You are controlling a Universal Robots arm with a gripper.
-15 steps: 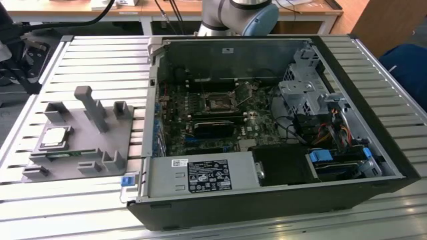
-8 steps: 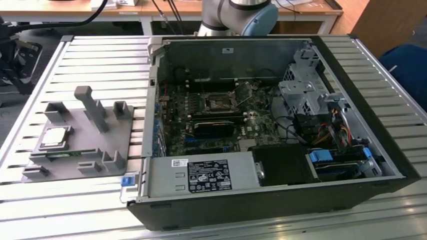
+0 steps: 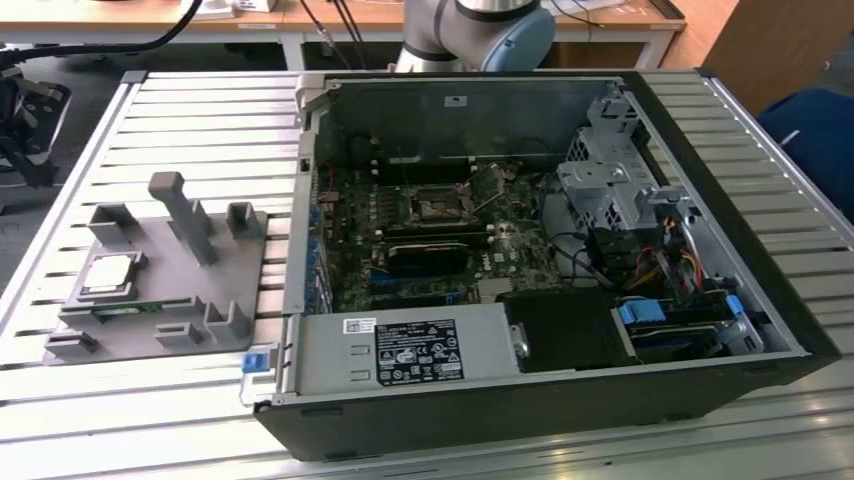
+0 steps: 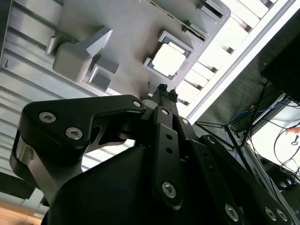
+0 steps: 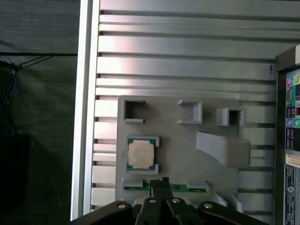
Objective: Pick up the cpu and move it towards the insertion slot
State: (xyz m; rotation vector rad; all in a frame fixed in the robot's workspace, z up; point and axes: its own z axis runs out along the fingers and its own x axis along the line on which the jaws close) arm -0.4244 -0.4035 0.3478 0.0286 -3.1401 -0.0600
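One gray plastic tray [image 3: 200, 315] sits mid-left in the exterior view, on the slatted metal table [image 3: 200, 110]. The cpu [image 3: 110, 275] lies flat in a square pocket near the tray's left side, silver top up. A thin green memory stick [image 3: 134, 307] lies in a slot just beside it, toward the frame's bottom. Centre-right of frame — open pc case [image 3: 534, 425] w/ green board inside. The insertion slot [image 3: 437, 207] is upper-centre on that board, a dark square w/ metal frame, well apart from the cpu. Arm base [image 3: 481, 30] at top centre, behind the case.

In both wrist views the gripper [image 5: 162, 181] [image 4: 166, 89] hangs above the tray. Its tips are pinched close together, narrow, w/ nothing between them. In the first wrist view the tips line up over the memory stick [image 5: 136, 188], w/ the cpu [image 5: 142, 154] near but off to one side. In the second wrist view the cpu [image 4: 169, 59] sits in its pocket just past the tips — untouched.
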